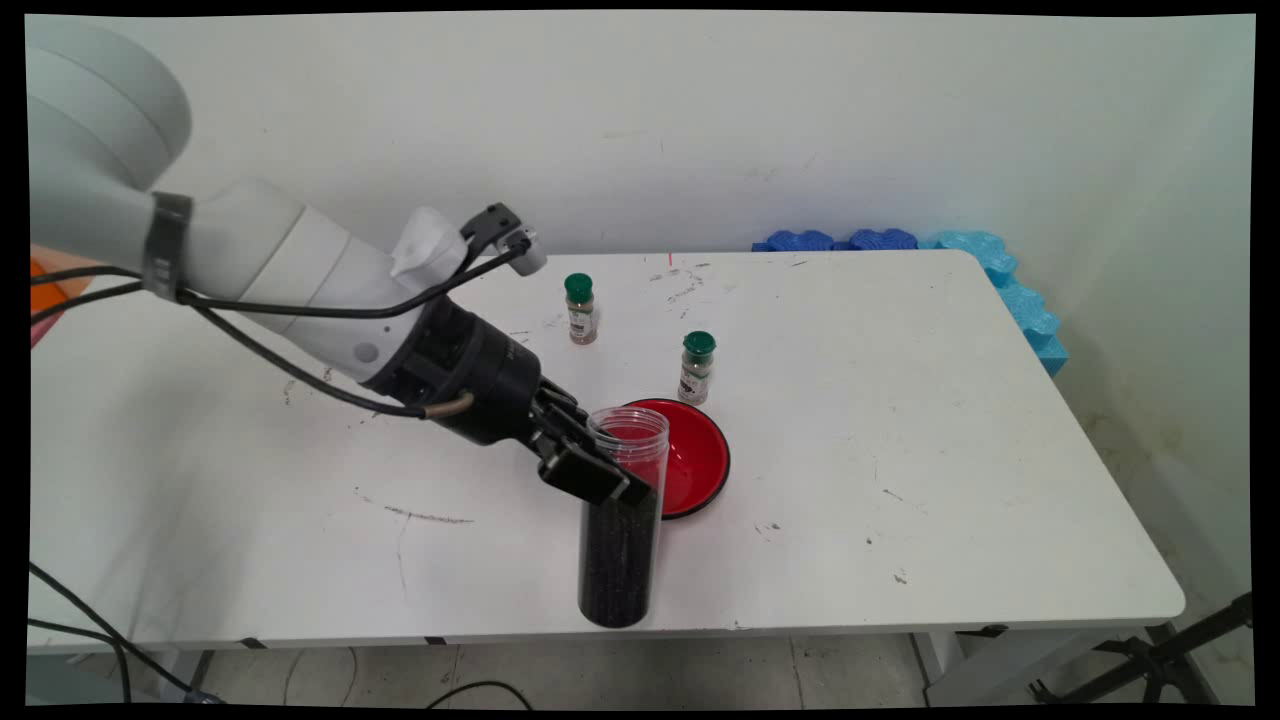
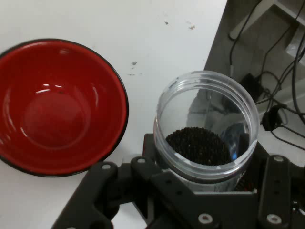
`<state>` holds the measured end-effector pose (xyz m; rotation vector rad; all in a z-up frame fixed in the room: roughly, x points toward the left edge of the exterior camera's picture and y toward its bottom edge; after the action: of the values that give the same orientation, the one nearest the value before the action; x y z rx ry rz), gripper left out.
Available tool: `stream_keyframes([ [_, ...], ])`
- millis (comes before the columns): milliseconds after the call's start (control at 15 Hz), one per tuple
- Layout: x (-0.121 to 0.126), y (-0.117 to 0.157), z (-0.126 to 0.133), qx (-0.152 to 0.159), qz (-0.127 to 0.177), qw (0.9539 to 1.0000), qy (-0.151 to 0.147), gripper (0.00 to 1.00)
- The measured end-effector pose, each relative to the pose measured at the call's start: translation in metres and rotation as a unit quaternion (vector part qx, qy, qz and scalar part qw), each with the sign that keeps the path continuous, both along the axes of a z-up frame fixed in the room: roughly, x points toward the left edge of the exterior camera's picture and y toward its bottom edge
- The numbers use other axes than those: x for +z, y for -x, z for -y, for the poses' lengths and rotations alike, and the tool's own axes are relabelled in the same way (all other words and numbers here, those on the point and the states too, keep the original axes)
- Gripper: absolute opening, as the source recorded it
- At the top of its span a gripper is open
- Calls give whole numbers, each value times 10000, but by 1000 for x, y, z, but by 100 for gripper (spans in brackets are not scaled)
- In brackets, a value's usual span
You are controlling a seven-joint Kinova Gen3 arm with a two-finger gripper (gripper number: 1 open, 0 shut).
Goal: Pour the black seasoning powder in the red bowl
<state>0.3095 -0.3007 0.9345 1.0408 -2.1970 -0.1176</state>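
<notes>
**Open jar of dark grains held at table's near edge — spill risk**

Gripper (image 1: 598, 470) clamped round the upper part of a clear lidless jar (image 1: 620, 520), lower centre of frame; the jar is filled more than halfway with black granules (image 2: 199, 145). It stands upright or nearly so, base close to the white table (image 1: 900, 420) front edge; cannot tell whether it rests on the surface. Red bowl (image 1: 695, 462) sits just behind and right of the jar, empty in the hand view. Two green-capped spice bottles (image 1: 581, 309) (image 1: 697, 367) stand further up the frame.

Likely hazards: with no lid, any tilt or jolt would scatter granules. Smooth plastic could slip in the fingers. A swing rightward could knock the bowl.
</notes>
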Motion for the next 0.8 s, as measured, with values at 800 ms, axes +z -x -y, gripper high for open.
stream_keyframes([
  [800,-21,-4,28,978,-378,9855,-1334,0],
])
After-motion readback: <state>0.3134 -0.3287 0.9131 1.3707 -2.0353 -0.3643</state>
